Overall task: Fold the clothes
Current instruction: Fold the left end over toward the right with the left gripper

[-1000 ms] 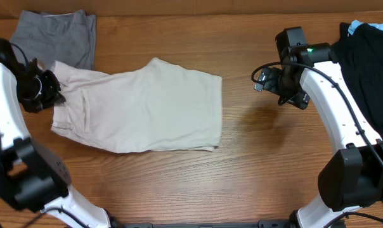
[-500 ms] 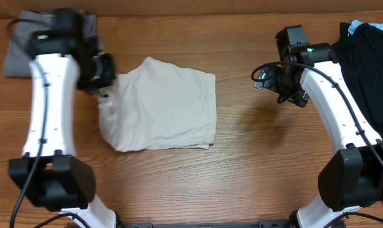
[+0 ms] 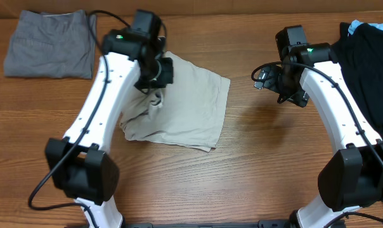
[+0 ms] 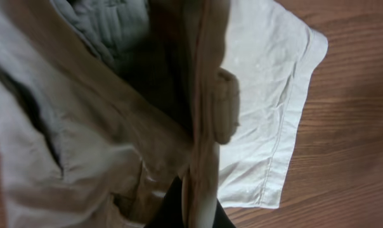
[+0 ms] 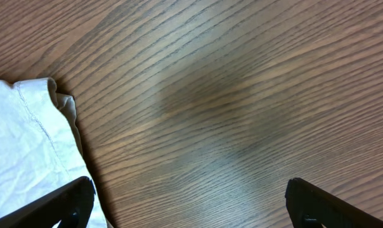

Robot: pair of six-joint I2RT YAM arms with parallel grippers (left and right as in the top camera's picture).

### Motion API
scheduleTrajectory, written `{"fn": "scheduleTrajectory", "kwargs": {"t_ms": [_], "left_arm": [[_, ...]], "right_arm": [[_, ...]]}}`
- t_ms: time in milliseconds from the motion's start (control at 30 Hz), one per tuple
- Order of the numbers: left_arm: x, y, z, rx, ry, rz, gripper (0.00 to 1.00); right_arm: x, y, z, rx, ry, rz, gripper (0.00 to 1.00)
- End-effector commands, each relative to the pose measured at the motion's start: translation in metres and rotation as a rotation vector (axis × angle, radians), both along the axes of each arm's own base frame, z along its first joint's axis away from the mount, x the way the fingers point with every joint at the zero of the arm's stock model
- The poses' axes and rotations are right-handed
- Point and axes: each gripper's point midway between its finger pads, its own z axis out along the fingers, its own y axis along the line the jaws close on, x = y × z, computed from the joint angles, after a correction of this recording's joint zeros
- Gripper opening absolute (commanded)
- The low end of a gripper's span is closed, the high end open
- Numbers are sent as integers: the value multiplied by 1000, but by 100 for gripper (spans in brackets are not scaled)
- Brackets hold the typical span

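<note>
On my wooden table (image 3: pixel 255 164), the khaki shorts (image 3: pixel 191 111) lie left of centre, their waistband end bunched and lifted in my left gripper (image 3: pixel 155 76), its jaws clamped on the cloth, while my right gripper (image 5: pixel 190 206) hovers well apart over bare wood, fingers spread wide.

No writing, label, brand, number or sign can be read in any of the views. Nothing legible is made out on the beige shorts (image 3: pixel 191 107), on the grey shorts (image 3: pixel 49 43) or on the black garment (image 3: pixel 369 57).
</note>
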Motion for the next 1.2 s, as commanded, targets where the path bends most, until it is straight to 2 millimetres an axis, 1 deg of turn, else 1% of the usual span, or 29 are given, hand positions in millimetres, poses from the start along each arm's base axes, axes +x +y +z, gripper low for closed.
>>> {"fn": "scheduleTrajectory", "kwargs": {"t_ms": [0, 167, 300, 367, 500, 667, 767, 900, 1067, 1167], "left_arm": [[2, -25, -5, -11, -8, -31, 4], [0, -58, -2, -30, -54, -100, 4], [-5, -70, -9, -15, -49, -130, 4], [-8, -79, -17, -20, -26, -147, 4], [-15, -98, -41, -29, 30, -186, 4], [-19, -132, -68, -82, 67, -247, 4], [-20, -148, -78, -93, 57, -282, 4], [-24, -161, -88, -90, 56, -312, 4], [-32, -161, -111, -69, 122, -309, 4], [-41, -166, -124, -104, 185, -318, 4]], "right_arm": [[3, -1, 4, -9, -16, 4, 100], [3, -1, 4, -9, -16, 3, 100], [3, -1, 4, -9, -16, 3, 100], [3, -1, 4, -9, -16, 3, 100], [3, -1, 4, -9, -16, 3, 100], [3, -1, 4, -9, -16, 3, 100], [3, -1, 4, -9, -16, 3, 100], [3, -1, 4, -9, -16, 3, 100], [3, -1, 4, -9, -16, 3, 100], [3, -1, 4, -9, -16, 3, 100]]}}
